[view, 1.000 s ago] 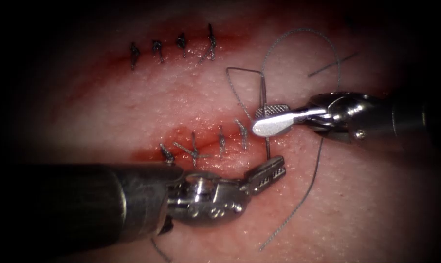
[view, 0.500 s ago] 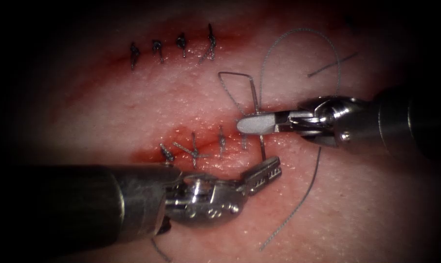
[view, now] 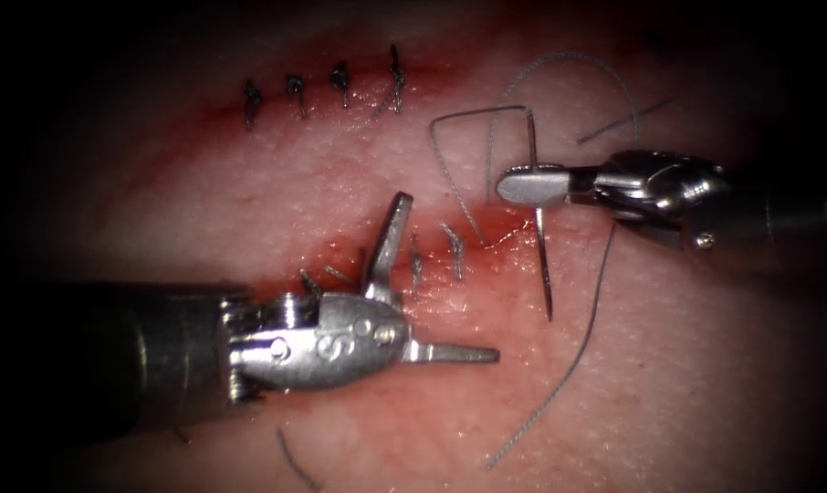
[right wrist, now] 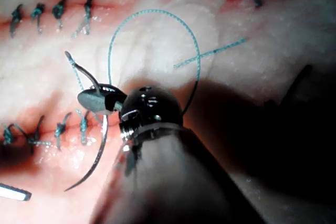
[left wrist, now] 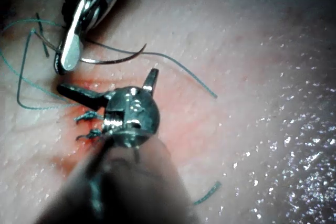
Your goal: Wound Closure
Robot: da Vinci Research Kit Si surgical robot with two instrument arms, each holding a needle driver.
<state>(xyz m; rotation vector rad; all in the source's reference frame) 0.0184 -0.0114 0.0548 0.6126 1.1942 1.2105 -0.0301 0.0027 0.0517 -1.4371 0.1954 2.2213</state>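
Since half a second ago the left gripper (view: 436, 288) has let go of the needle (view: 539, 233) and swung wide open, while the right gripper (view: 532, 185) has lifted the needle up and toward 2 o'clock, clear of the tissue (view: 687, 365). Left gripper now holds nothing: one jaw points to 12 o'clock over the stitches (view: 413, 265) of the lower cut (view: 377, 274), the other points to 3 o'clock just below them. In the left wrist view the same gripper (left wrist: 113, 90) stands splayed over the red fluid (left wrist: 89, 85), with the needle (left wrist: 113, 59) beyond it.

Right gripper is clamped on the needle near the middle of its curve. From the jaws the needle runs down toward 6 o'clock, its tip hanging free over the tissue to the right of the cut; the other end rises toward 12 o'clock and bends left. The right wrist view shows that gripper (right wrist: 94, 99) closed on the needle (right wrist: 100, 145), the whole curve out of the tissue.

Thread (view: 560, 402) trails from the needle's upper end back to the cut's right end, loops above the right gripper, and runs down toward 6 o'clock. At 11 o'clock a second row of stitches (view: 322, 91) closes an upper cut
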